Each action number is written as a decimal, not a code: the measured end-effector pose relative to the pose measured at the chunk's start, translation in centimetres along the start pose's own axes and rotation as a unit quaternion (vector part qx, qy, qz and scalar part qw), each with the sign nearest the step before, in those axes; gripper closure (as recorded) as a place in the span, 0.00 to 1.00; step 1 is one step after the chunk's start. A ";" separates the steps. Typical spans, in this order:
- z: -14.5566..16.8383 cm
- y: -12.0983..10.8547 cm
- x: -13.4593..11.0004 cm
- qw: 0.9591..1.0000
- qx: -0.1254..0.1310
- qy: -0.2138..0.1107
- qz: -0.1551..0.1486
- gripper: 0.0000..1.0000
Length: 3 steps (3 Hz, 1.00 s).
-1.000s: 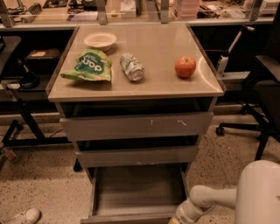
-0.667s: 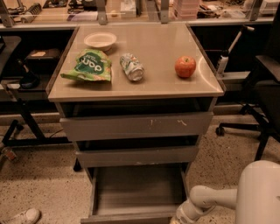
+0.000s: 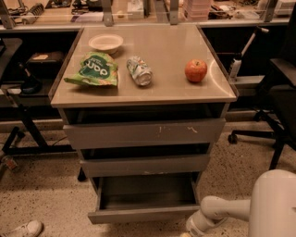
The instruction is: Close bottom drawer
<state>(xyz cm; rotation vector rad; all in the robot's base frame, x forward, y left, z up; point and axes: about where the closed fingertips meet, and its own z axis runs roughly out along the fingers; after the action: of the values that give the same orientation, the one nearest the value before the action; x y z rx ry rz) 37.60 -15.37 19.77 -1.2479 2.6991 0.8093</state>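
You are looking down at a grey table (image 3: 162, 90) with three drawers stacked beneath its tan top. On the top, from left to right, are a green snack bag (image 3: 94, 69) with a white bowl (image 3: 106, 42) just behind it, a can (image 3: 139, 71) lying on its side, and a red apple (image 3: 195, 70) well apart near the right edge. The floor (image 3: 41, 194) is speckled. A dark office chair (image 3: 282, 83) stands at the right, a cluttered workbench (image 3: 138, 14) runs along the back, and a white shoe (image 3: 21, 229) shows in the lower left corner.

The top drawer (image 3: 143, 133) has white scratches on its front and stands slightly out, as does the middle drawer (image 3: 145, 165) below it. The bottom drawer (image 3: 143, 214) is at the foot of the table, drawn well out toward you, with its shallow grey inside showing and a plain flat front without a handle.

Your white arm (image 3: 226, 209) reaches in from the lower right, low over the floor. The end effector (image 3: 192, 229) sits at the bottom edge of the view, just beside the right front corner of the bottom drawer. It is partly cut off, so you cannot tell whether it is open or closed, or whether it touches the drawer.
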 end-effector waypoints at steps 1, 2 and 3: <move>0.0 0.0 0.0 1.000 0.000 0.000 0.000 0.19; 0.0 0.0 0.0 1.000 0.000 0.000 0.000 0.43; 0.0 0.0 0.0 1.000 0.000 0.000 0.000 0.66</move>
<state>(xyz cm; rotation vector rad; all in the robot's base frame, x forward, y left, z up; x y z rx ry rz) 37.60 -15.36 19.76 -1.2480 2.6991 0.8095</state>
